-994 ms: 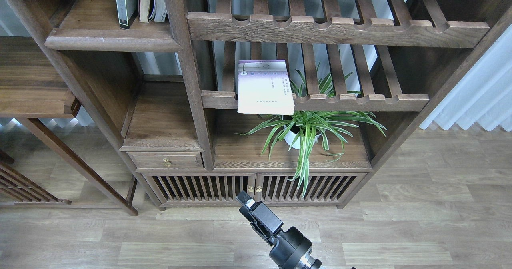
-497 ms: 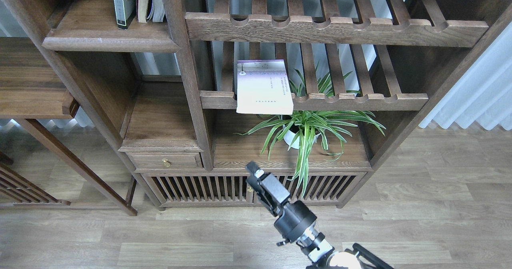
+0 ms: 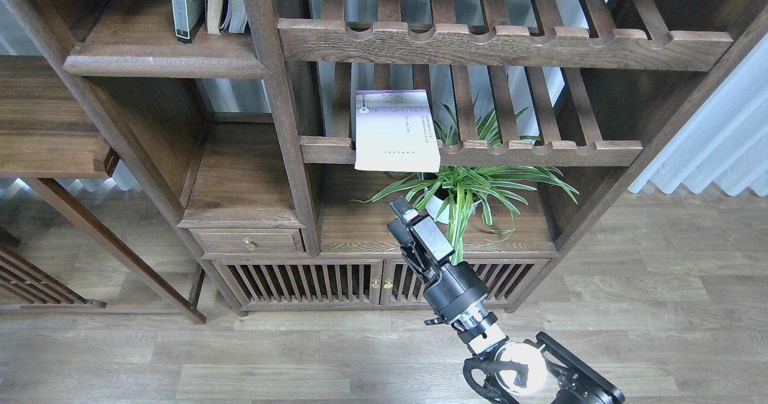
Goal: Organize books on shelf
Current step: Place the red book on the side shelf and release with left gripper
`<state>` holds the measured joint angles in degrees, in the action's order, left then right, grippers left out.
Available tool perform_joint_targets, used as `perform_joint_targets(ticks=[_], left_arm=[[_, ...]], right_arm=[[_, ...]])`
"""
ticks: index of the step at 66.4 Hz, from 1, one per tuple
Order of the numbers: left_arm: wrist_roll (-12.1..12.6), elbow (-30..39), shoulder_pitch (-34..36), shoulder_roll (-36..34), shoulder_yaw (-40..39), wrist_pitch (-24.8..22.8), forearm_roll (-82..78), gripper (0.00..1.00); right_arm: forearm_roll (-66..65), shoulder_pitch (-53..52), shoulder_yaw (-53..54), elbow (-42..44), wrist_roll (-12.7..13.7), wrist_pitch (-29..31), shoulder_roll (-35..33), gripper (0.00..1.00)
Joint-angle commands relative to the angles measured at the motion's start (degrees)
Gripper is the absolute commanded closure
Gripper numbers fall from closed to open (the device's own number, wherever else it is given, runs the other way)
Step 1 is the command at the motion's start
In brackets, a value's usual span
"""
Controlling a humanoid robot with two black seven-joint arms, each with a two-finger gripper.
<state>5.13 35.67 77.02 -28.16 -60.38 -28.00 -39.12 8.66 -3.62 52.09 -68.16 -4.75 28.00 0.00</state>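
Observation:
A pale lavender-white book (image 3: 396, 131) lies flat on the lower slatted rack (image 3: 540, 150), its near edge hanging over the front rail. On the solid shelf (image 3: 162, 62) at the upper left, a yellow-green book with a dark grey border (image 3: 185, 2) stands upright. Beside it stands another book (image 3: 223, 2) with its pale pages showing. My right gripper (image 3: 403, 211) rises from the bottom right and is below the lavender book, in front of the plant, apart from the book. Its fingers look open, but how wide is unclear. My left gripper is out of view.
A potted spider plant (image 3: 462, 191) sits on the cabinet top just behind my gripper, under the lower rack. A second slatted rack (image 3: 504, 44) runs above. A thick post (image 3: 282, 110) separates the racks from the left shelves. A side table (image 3: 48, 122) stands at left.
My right arm has risen and reached forward, from in front of the cabinet doors to in front of the plant. The books have not moved.

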Motion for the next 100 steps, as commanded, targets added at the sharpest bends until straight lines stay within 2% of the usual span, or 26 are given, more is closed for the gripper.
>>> perform_joint_targets(ticks=[1, 10, 18, 23, 34, 58, 61, 69, 70, 73, 86, 100], left_arm=[[-3.1, -0.5, -0.4, -0.1, 0.6, 0.0, -1.1, 0.95], [-4.4, -1.0, -1.1, 0.0, 0.7, 0.0, -2.0, 0.95], [-8.1, -3.1, -1.9, 2.4, 0.8, 0.0, -4.6, 0.95], [-9.6, -5.3, -1.9, 4.1, 0.8, 0.0, -6.3, 0.95], [-9.9, -7.1, -2.3, 6.7, 1.0, 0.0, -6.5, 0.95], [-10.8, -7.4, -4.0, 8.0, 1.1, 0.0, -6.4, 0.94], [-10.8, -7.3, -4.0, 8.0, 1.1, 0.0, -6.4, 0.92], [-10.7, -7.0, -4.4, 8.0, 1.1, 0.0, -6.3, 0.78], [-10.7, -6.8, -4.9, 8.0, 1.1, 0.0, -6.2, 0.70], [-10.7, -6.4, -5.3, 8.0, 1.1, 0.0, -6.1, 0.65], [-11.2, -4.3, -8.5, 7.1, -0.2, 0.0, -4.7, 0.53], [-11.0, -1.7, -10.0, 5.6, -1.0, 0.0, -0.4, 0.50]], right_arm=[[0.2, -0.4, -0.3, -0.2, 0.0, 0.0, 0.0, 0.01], [0.2, -0.5, -0.4, -0.4, 0.0, 0.0, 0.0, 0.01], [0.2, -0.6, -0.3, -0.4, 0.0, 0.0, 0.0, 0.01], [0.2, -0.5, -0.3, -0.5, 0.0, 0.0, 0.0, 0.01], [0.3, -0.5, -0.4, -0.7, 0.0, 0.0, 0.0, 0.01], [0.3, -0.5, -0.3, -0.9, 0.0, 0.0, 0.0, 0.01], [0.3, -0.5, -0.3, -0.9, 0.0, 0.0, 0.0, 0.01], [0.3, -0.5, -0.2, -1.0, 0.0, 0.0, 0.0, 0.01], [0.3, -0.5, -0.1, -0.9, 0.0, 0.0, 0.0, 0.01], [0.3, -0.5, -0.1, -0.9, 0.0, 0.0, 0.0, 0.01], [0.2, -0.5, -0.1, -0.9, 0.0, 0.0, 0.0, 0.01], [0.2, -0.5, -0.1, -1.0, 0.0, 0.0, 0.0, 0.01]])
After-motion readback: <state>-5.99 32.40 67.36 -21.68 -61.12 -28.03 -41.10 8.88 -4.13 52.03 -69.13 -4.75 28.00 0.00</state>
